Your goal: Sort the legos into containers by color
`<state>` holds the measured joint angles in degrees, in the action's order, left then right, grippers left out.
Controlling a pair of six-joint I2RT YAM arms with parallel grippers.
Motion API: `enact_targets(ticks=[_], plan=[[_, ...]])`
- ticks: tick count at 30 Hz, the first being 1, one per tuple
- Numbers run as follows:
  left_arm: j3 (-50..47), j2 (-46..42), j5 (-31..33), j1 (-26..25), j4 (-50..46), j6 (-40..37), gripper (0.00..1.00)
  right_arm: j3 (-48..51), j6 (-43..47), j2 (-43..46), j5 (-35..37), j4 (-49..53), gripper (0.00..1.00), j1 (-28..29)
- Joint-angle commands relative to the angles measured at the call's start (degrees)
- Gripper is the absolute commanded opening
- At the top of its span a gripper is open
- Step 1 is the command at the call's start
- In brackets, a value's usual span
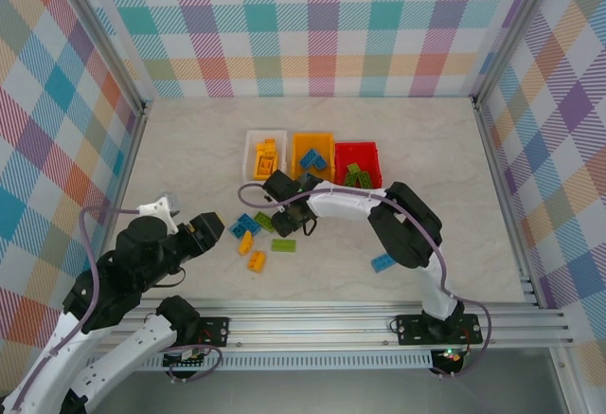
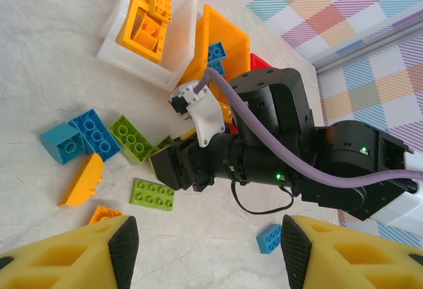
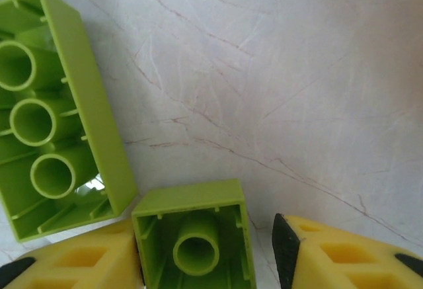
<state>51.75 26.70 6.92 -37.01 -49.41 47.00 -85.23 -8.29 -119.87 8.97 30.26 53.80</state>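
The right jaws stand apart, low over the bench point(image 1: 454, 196) just in front of the 3 containers. Between their yellow fingers point(image 3: 344, 259) lies a small green lego point(image 3: 195, 236) turned studs down (its hollow underside faces the wrist camera). It rests against 1 finger with a gap of bare marble to the other, so nothing is clamped. Just beside its corner lies a longer green brick point(image 3: 56, 117), also upside down. The left jaws are wide apart too, hovering empty above the loose pile. That pile has 2 blue bricks point(image 2: 89, 137) side by side, an upside-down green brick point(image 2: 131, 138) next to them, an orange sloped piece point(image 2: 82, 180) and a flat green plate point(image 2: 152, 194). A lone blue brick point(image 2: 269, 238) sits well apart, beyond the right arm point(image 2: 284, 150). Behind, the white bin point(image 2: 111, 34) holds yellow-orange pieces, among them the square frame point(image 2: 142, 31). The orange bin point(image 1: 312, 135) holds blue ones, and the red bin point(image 1: 360, 146) holds green ones.
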Motion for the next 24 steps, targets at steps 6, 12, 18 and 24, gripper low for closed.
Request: enact_targets(ticks=[6, 12, 18, 24], plan=[[-1.61, 2.37, -3.13, -0.38, 4.27, 0.55, 0.61, 6.24, -3.47, 12.18, 3.68, -2.31, 0.35, 0.25], [-1.54, 11.96, -9.39, -0.43, 13.3, 0.68, 0.61, 14.56, -9.04, 29.61, 8.11, 2.45, 0.36, -6.87], [1.83, 25.42, -9.9, -4.0, 23.69, -0.08, 0.6, 8.93, -11.75, 27.05, 3.12, 6.56, 0.38, -22.22], [8.89, 36.82, -1.32, -12.34, 24.41, -2.94, 0.6, -7.81, -16.57, 11.0, 2.46, 14.49, 0.38, -28.4]])
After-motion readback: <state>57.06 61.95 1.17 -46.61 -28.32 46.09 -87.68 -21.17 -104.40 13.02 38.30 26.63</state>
